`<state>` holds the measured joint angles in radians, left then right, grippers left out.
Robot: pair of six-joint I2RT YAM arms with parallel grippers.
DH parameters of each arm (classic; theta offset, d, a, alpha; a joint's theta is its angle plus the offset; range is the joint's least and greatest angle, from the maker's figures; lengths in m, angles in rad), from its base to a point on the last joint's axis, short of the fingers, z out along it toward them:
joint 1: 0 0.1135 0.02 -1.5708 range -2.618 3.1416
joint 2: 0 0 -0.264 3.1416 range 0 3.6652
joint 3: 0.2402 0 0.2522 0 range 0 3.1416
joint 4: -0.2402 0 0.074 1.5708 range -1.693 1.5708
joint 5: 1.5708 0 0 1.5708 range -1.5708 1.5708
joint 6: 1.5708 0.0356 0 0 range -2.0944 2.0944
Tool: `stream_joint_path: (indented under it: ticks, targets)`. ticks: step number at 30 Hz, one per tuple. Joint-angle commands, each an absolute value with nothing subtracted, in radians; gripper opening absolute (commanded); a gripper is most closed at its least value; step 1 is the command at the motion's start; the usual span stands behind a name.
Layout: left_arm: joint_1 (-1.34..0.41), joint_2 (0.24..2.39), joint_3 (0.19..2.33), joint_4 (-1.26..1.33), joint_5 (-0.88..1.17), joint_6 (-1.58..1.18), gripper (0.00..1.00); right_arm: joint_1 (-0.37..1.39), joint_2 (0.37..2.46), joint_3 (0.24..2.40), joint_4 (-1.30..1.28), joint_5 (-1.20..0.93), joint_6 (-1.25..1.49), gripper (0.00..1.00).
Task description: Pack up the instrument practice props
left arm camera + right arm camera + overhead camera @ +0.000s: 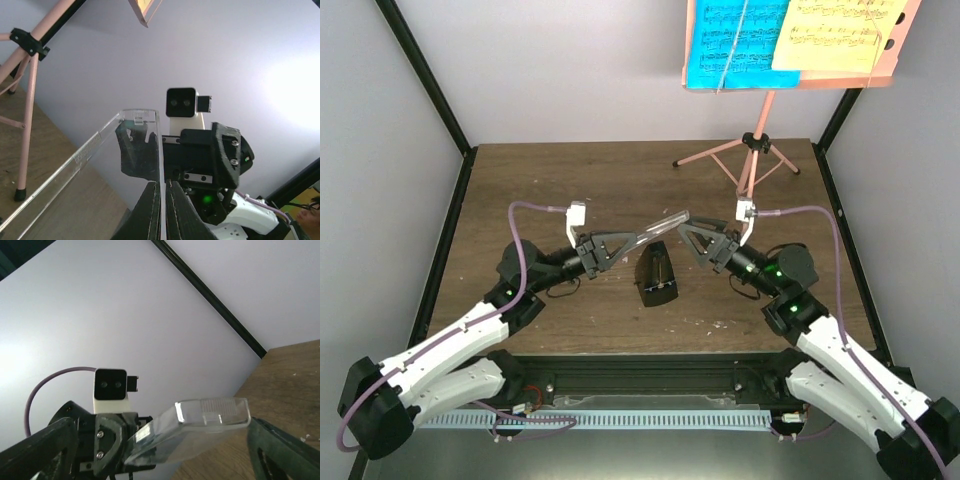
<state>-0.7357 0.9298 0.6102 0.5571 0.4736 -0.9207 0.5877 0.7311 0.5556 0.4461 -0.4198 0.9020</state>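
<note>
Top external: L gripper (617, 245) pinches clear lid (655, 227), R gripper (687, 236) open at 3 o'clock; early release could drop it on metronome (656, 280).

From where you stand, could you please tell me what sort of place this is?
Probably a robot test cell staged as a music-practice corner: a wooden table boxed in by black frame posts, two arms bolted at its near edge, a pink music stand and a black metronome.

Wood table (570, 180): metronome (656, 281) centre, pink stand (750, 160) far-right.
</note>
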Motion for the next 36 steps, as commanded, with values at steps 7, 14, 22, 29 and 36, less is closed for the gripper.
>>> stream_joint_path:
  ticks: [7, 14, 22, 29, 36]
  targets:
    - [-0.762, 0.929, 0.615, 0.691, 0.439, -0.985, 0.0, 0.618, 0.865, 0.619, 0.598, -0.393, 0.958, 0.91]
    - [-0.764, 0.933, 0.622, 0.688, 0.445, -1.001, 0.0, 0.626, 0.887, 0.624, 0.675, -0.409, 0.95, 0.75]
    - [-0.775, 0.957, 0.635, 0.714, 0.457, -1.011, 0.0, 0.641, 0.924, 0.639, 0.718, -0.428, 0.946, 0.67]
    - [-0.779, 0.966, 0.648, 0.672, 0.449, -0.986, 0.0, 0.643, 0.911, 0.639, 0.695, -0.415, 0.926, 0.47]
    - [-0.756, 0.937, 0.703, 0.447, 0.441, -0.87, 0.59, 0.643, 0.833, 0.632, 0.507, -0.368, 0.782, 0.44]
